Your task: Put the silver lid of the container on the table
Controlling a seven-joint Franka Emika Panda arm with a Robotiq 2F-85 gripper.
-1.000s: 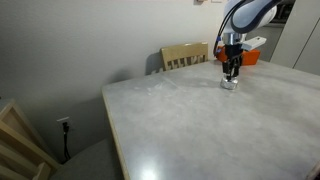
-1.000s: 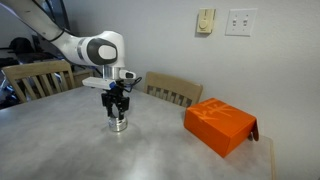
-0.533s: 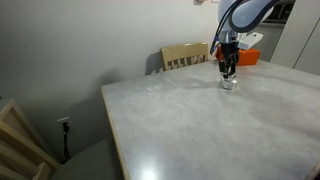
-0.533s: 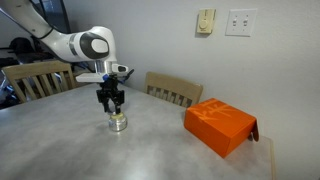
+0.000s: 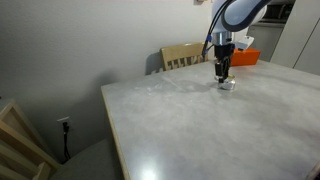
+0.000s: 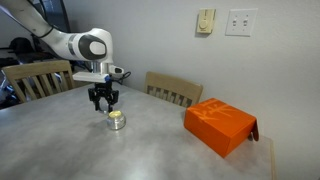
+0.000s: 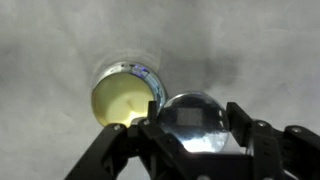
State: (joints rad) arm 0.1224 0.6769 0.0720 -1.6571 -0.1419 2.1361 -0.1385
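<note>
Above the table (image 6: pixel 60 145), my gripper (image 6: pixel 103 104) has its fingers clamped on the silver lid (image 7: pixel 195 118), which I think hangs just clear of the open container (image 6: pixel 117 121) standing below, slightly aside.

In an exterior view, bench (image 6: pixel 60 150) bare from 6 to 9 o'clock of container (image 6: pixel 118 121); orange box (image 6: pixel 220 125) at 3, chair (image 6: pixel 172 86) at 1.

Silver lid (image 7: pixel 195 122) and container (image 7: pixel 122 98), yellow within — orange box (image 6: pixel 220 124), pale marbled table (image 6: pixel 160 155).
</note>
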